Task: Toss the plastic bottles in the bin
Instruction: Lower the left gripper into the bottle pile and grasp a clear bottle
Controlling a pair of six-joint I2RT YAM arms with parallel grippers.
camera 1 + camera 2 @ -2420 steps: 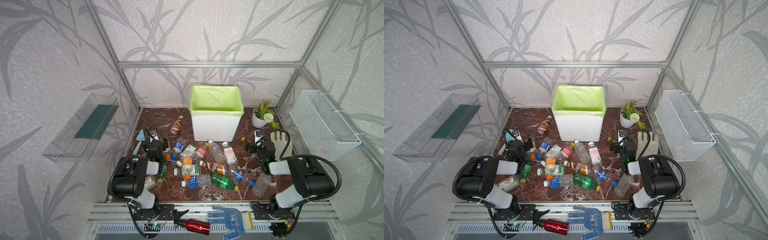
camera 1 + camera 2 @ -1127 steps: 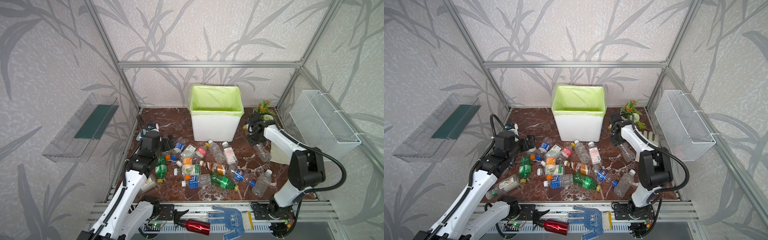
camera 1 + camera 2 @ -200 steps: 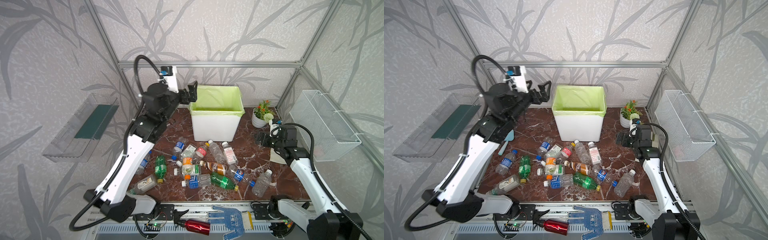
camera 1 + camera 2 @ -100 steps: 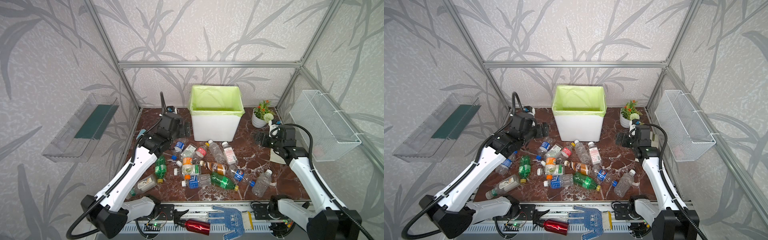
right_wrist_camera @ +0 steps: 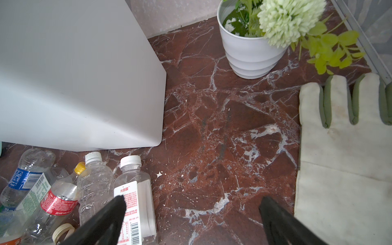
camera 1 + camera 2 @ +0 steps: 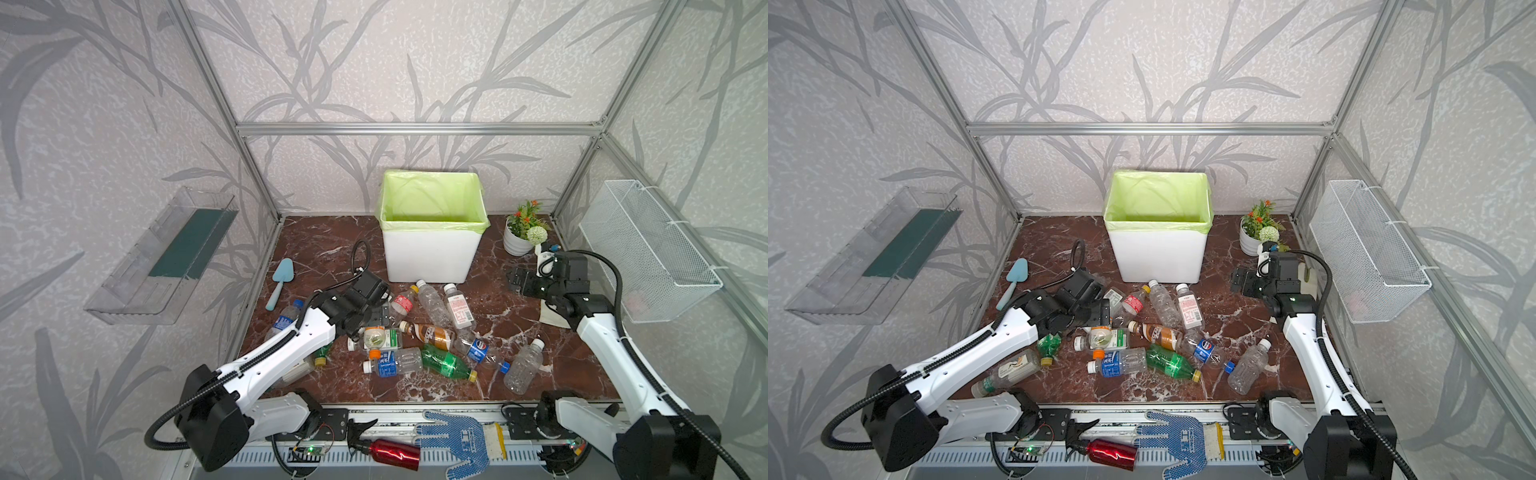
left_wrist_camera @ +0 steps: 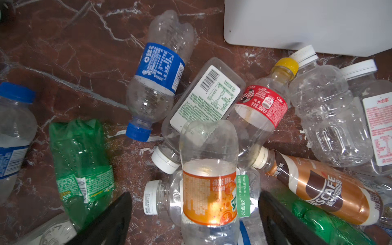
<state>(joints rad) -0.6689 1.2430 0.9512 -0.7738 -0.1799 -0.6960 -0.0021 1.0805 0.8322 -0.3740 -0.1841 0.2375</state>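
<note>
The plastic bottles (image 6: 434,303) lie scattered on the marble floor (image 6: 324,249) just in front of the bin (image 6: 432,257), none of them upright. In both top views the bin's bottom is hidden behind its own front wall, so what it holds cannot be told. The left arm covers the pile's left edge there, and a green bottle (image 6: 1049,344) shows only partly beneath it. In the left wrist view the orange-labelled bottle (image 7: 209,197) is cut off at the frame edge. The left gripper (image 7: 194,194) is spread wide astride that bottle, with a gap on each side, gripping nothing. The right gripper (image 5: 192,199) hangs equally wide and empty above bare floor, between the bin's corner and a white glove (image 5: 343,159), near a potted plant (image 5: 248,48). A blue trowel (image 6: 280,282) lies left of the pile.
</note>
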